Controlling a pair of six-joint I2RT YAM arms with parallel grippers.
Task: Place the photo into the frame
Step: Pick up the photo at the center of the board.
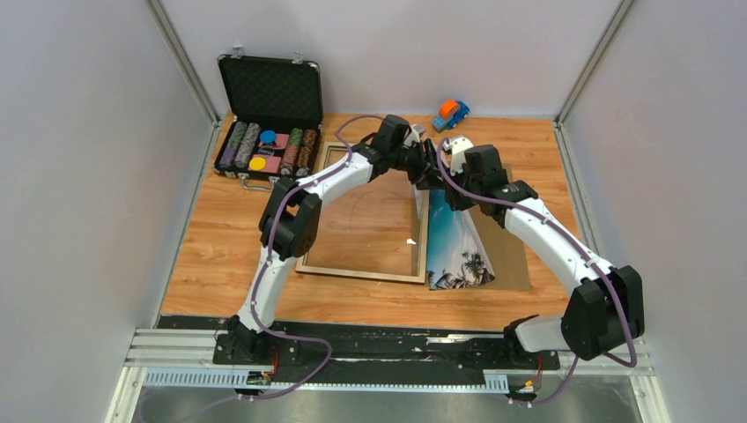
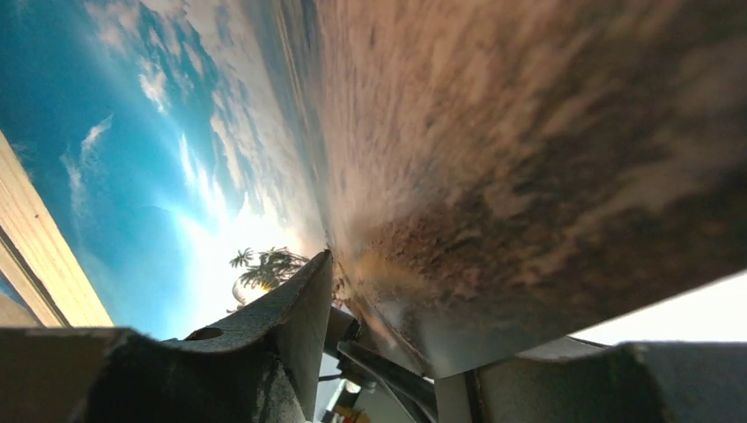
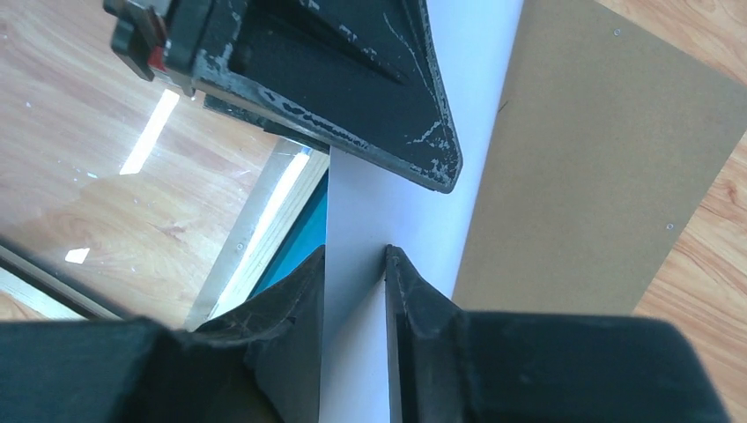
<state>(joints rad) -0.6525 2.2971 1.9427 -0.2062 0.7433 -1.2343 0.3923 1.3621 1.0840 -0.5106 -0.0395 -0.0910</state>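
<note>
The photo (image 1: 454,247) stands tilted on its long edge just right of the frame (image 1: 361,271), beach side facing left. The frame lies flat, pale wood face up, glass in it. Both grippers meet at the photo's far top edge. My left gripper (image 1: 421,167) is closing on a corner; the left wrist view shows sky, palms and sand (image 2: 220,132) filling the view, with the corner between its fingers (image 2: 295,308). My right gripper (image 3: 354,257) is opening at the photo's white back (image 3: 370,203); the frame's rail (image 3: 264,229) lies below left.
The brown backing board (image 1: 513,257) lies flat right of the photo and shows in the right wrist view (image 3: 599,159). An open black chip case (image 1: 269,123) stands at the back left. A toy car (image 1: 450,113) sits at the back wall.
</note>
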